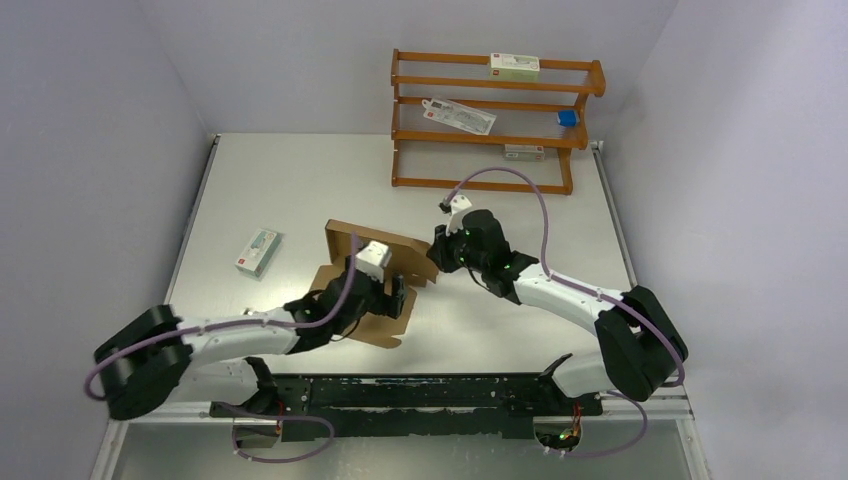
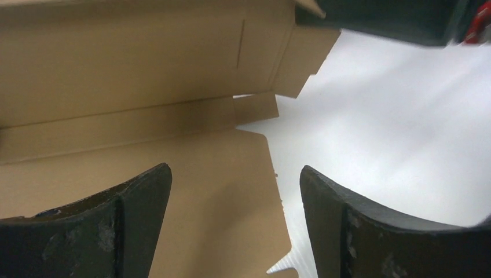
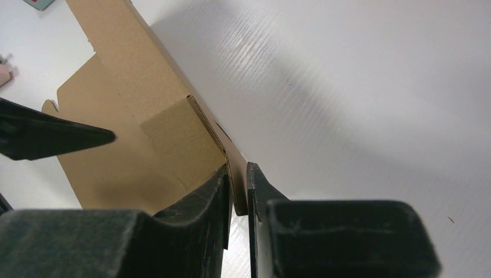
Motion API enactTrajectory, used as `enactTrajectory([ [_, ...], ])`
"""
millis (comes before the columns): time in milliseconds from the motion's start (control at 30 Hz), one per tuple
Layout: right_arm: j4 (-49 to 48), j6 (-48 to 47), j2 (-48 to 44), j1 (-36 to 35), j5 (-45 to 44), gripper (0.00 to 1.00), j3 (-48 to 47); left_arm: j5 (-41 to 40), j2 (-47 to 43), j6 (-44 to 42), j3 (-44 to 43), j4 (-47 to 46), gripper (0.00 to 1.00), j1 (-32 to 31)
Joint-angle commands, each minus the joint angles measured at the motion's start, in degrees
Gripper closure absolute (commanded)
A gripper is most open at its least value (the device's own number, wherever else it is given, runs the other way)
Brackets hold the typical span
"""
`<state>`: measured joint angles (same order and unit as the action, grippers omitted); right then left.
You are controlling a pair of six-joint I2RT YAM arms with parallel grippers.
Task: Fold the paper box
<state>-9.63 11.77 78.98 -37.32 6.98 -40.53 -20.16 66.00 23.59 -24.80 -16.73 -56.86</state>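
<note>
Mid-fold: right gripper (image 3: 237,176) clamps the raised wall of the plain brown corrugated cardboard box (image 3: 116,75), left gripper (image 2: 234,171) spread wide over its base; next probably calls for pressing the crease.

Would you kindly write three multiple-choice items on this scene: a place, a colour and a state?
1. The small white carton on the table lies: A) to the left of the paper box, seen from above B) inside the box C) under the right arm.
2. The rack is: A) blue B) orange-brown C) white.
3. The right gripper is: A) open above the table B) out of view C) shut on an edge of the paper box.
Answers: 1 A, the top view shows it apart on that side; 2 B, its rails show that colour; 3 C, its wrist view shows cardboard pinched in its jaws.
</note>
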Motion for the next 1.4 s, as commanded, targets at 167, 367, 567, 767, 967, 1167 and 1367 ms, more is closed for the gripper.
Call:
enactTrajectory([
  [167, -1.37, -0.06, 0.86, -0.85, 2.09, 0.84, -0.29, -9.35, 19.84, -11.2, -7.9, -15.73, 0.1, -6.17],
  [367, -1.32, -0.12, 1.42, -0.83, 2.86, 0.84, -0.41, -17.29, 29.86, -16.26, -12.19, -18.66, 0.09, -8.43],
  [567, -0.42, -0.81, 0.91, -0.89, 2.55, 0.84, -0.8, -19.67, 35.9, -16.86, -14.14, -17.81, 0.11, -9.29],
  [767, 0.08, -1.21, 0.37, -0.89, 2.66, 0.84, -0.73, -23.96, 38.22, -17.29, -15.16, -14.27, 0.17, -9.45],
  [967, 0.66, -1.72, 0.56, -0.9, 2.76, 0.84, -1.04, -26.32, 36.34, -14.25, -13.95, -12.83, 0.31, -9.52],
  [1167, 1.25, -2.47, 0.79, -0.85, 2.79, 0.85, -0.99, -25.13, 32.5, -10.32, -10.1, -17.62, 0.66, -8.24],
  [1367, 1.54, -3.54, 0.97, -0.87, 2.78, 0.85, -0.95, -19.18, 29.44, -5.51, -6.98, -19.98, 0.7, -4.14],
])
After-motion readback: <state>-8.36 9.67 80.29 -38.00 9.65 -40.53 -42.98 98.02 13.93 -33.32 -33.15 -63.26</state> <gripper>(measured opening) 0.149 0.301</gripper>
